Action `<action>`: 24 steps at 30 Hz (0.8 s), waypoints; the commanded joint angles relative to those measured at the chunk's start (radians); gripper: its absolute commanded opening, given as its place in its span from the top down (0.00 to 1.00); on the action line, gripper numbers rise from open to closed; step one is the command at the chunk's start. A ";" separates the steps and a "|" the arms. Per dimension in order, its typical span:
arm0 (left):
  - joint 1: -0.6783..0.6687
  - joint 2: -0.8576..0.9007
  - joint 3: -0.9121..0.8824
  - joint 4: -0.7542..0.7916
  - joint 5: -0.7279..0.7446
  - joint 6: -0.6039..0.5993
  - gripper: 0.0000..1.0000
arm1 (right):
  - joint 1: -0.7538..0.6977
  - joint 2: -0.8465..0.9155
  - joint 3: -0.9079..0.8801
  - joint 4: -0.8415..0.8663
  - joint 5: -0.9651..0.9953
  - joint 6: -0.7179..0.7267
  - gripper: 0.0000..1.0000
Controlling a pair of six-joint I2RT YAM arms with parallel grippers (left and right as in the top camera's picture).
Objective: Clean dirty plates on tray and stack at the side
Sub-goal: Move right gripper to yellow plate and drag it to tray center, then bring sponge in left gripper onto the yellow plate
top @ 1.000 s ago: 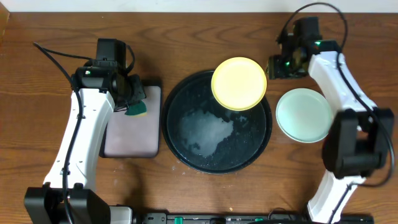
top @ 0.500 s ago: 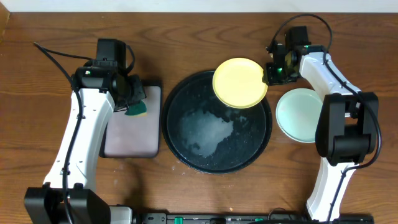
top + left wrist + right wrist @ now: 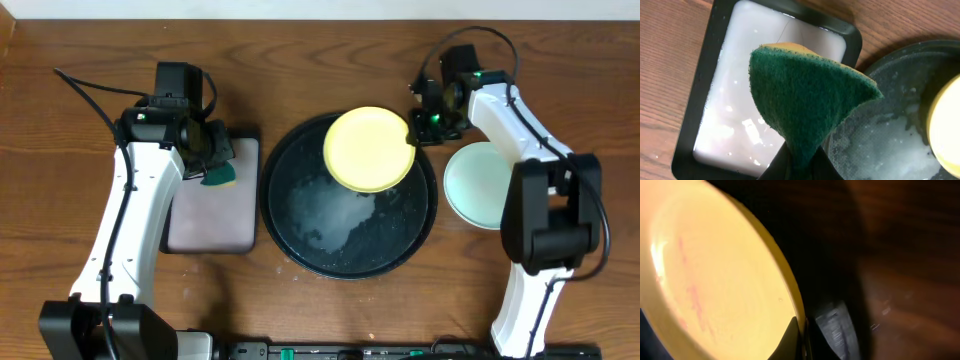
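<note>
A yellow plate (image 3: 368, 148) hangs tilted over the far part of the large black tray (image 3: 300, 240), with my right gripper (image 3: 415, 133) shut on its right rim. In the right wrist view the yellow plate (image 3: 715, 270) shows faint pink smears, and the right gripper (image 3: 805, 340) pinches its edge. A pale mint-green plate (image 3: 480, 185) lies on the table right of the tray. My left gripper (image 3: 802, 167) is shut on a green and yellow sponge (image 3: 805, 95), held above the grey tray (image 3: 210, 215).
Wet foam covers the middle of the black tray (image 3: 880, 140). The rectangular grey tray (image 3: 740, 115) with a black rim lies just left of it and holds whitish liquid. Bare wooden table surrounds both trays.
My right gripper has closed on the yellow plate's rim and carried it left, further over the black tray. The left arm and the sponge have not moved.
</note>
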 commanded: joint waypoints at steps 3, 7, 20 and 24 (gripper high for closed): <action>0.003 0.001 -0.006 -0.002 -0.008 0.010 0.93 | 0.061 -0.129 0.014 -0.062 0.038 0.162 0.99; 0.003 0.001 -0.006 -0.002 -0.008 0.010 0.93 | 0.126 -0.121 -0.026 -0.088 0.139 0.260 0.99; -0.081 0.001 -0.006 -0.001 -0.006 0.005 0.92 | 0.235 -0.117 -0.361 0.219 0.195 0.413 0.99; -0.152 0.014 -0.007 0.003 0.056 0.005 0.92 | 0.235 -0.117 -0.413 0.283 0.195 0.416 0.99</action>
